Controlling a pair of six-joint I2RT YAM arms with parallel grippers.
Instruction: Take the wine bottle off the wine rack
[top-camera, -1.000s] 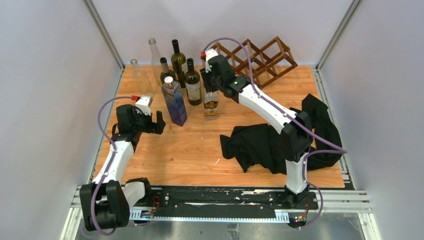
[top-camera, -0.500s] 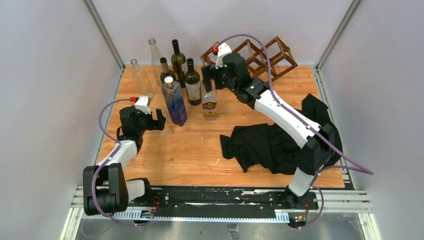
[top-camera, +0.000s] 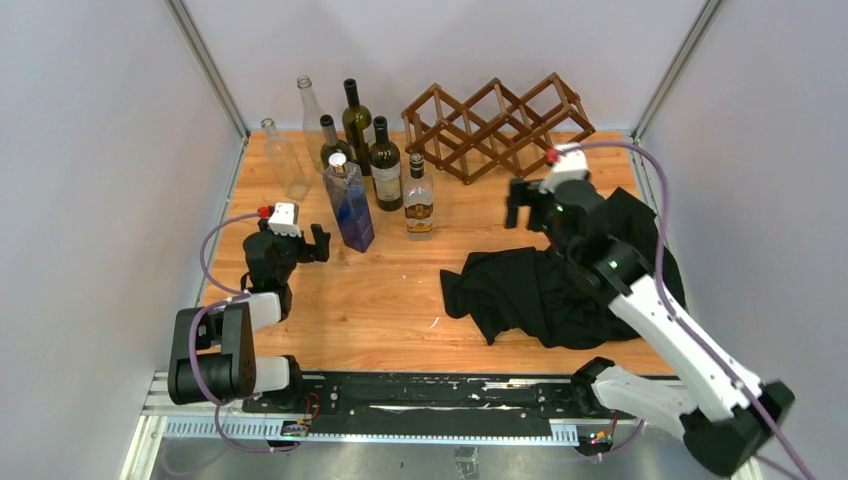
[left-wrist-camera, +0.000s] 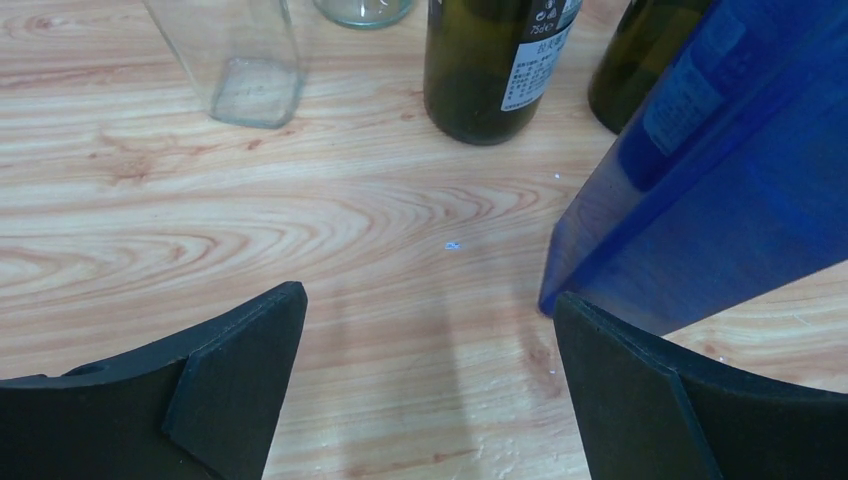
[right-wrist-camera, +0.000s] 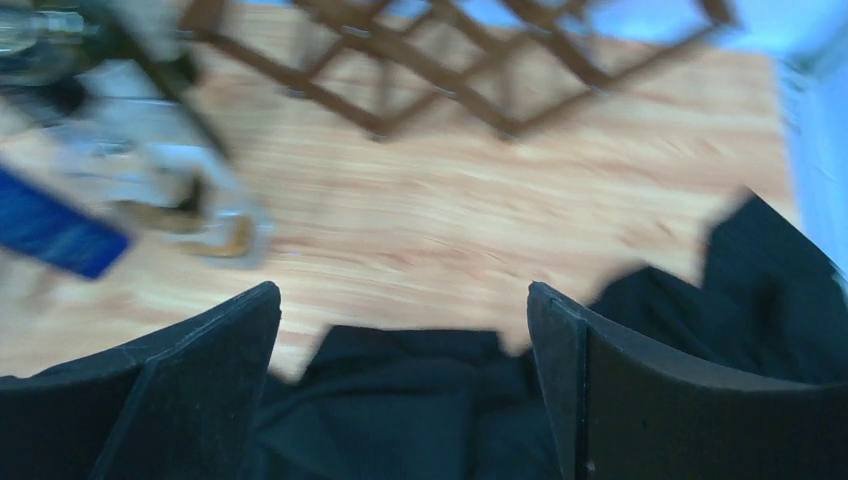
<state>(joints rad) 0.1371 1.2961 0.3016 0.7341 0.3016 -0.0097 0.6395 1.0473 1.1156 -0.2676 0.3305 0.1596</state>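
We judge the task done: the wine rack (top-camera: 497, 117) holds nothing, bottles (top-camera: 386, 165) stand on the bench (top-camera: 400, 300), and the left end effector (left-wrist-camera: 430, 305) and right end effector (right-wrist-camera: 402, 295) are spread, empty.

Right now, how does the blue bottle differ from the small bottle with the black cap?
The blue bottle is square-sided and pale-capped; the small bottle is clear, black-capped, with amber liquid low inside. The blue bottle is wider than the small bottle. Both stand upright on the table.
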